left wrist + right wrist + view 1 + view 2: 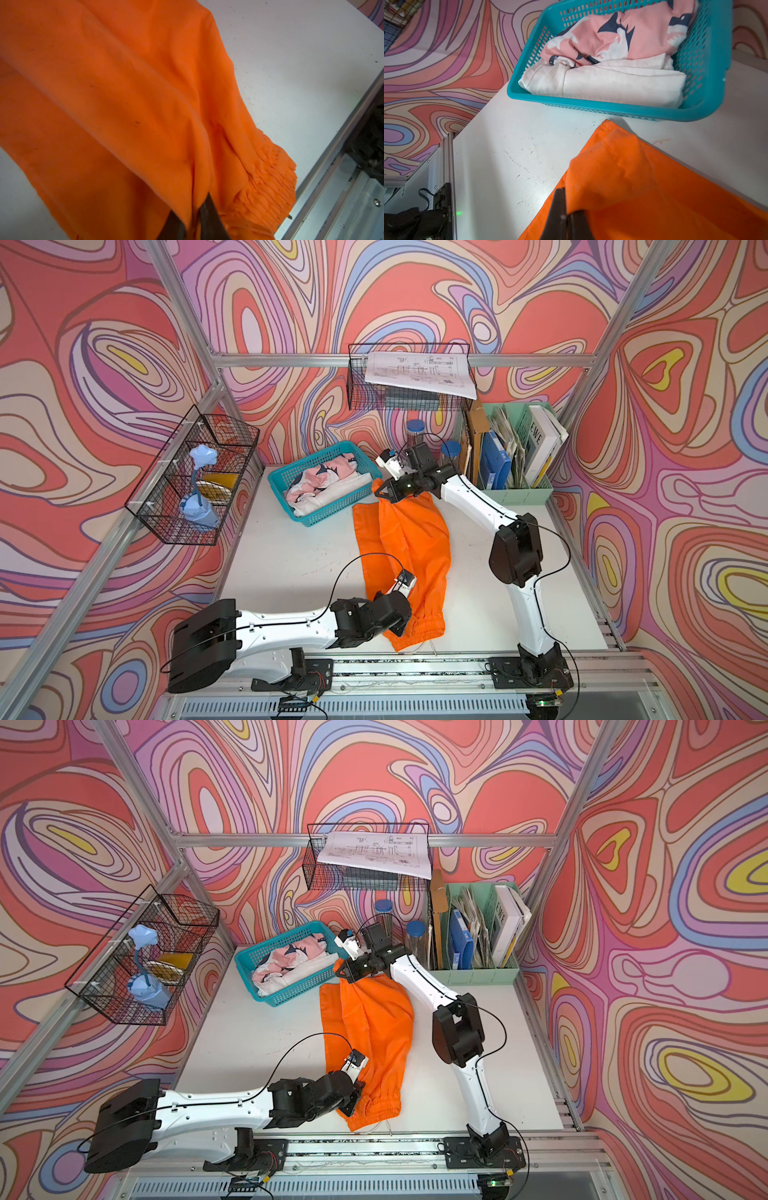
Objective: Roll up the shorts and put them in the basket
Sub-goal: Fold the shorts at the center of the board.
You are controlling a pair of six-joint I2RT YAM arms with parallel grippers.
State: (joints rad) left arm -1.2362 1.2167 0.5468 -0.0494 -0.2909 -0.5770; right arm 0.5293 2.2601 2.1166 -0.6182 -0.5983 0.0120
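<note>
Remote op here, quick look at where things stand. The shorts (403, 539) sit mid-frame in both top views (370, 1019). They make a long orange strip on the table (291, 564), running from just under the basket (320, 519) down to the front edge. Not rolled at all; mostly flat with a lengthwise fold.

The right gripper (381, 490) is at the upper end of the shorts, right beside the basket's near corner. It's closed on a leg corner, and that bit of cloth is held up off the table in a peak. In the right wrist view (568, 207) the fingers (558, 207) are pressed together at the bottom of the frame. Orange cloth (633, 187) bunches up right against them. The basket fills the upper right there, with a patterned cloth (623, 37) and a white cloth (612, 83) inside.

The left gripper (400, 625) is at the lower end of the shorts, lower centre of the frame, just left of the waistband (426, 624). From above, the wrist hides the tips. In the left wrist view (190, 204) the fingers (209, 216) poke in at the bottom edge, narrowly apart, with a fold of orange (124, 104) between them. I honestly can't tell if that fold is actually pinched or just sitting in the gap. The gathered waistband (270, 182) is in the lower right of that view, just beside the fingers and close to the table's edge.
</note>
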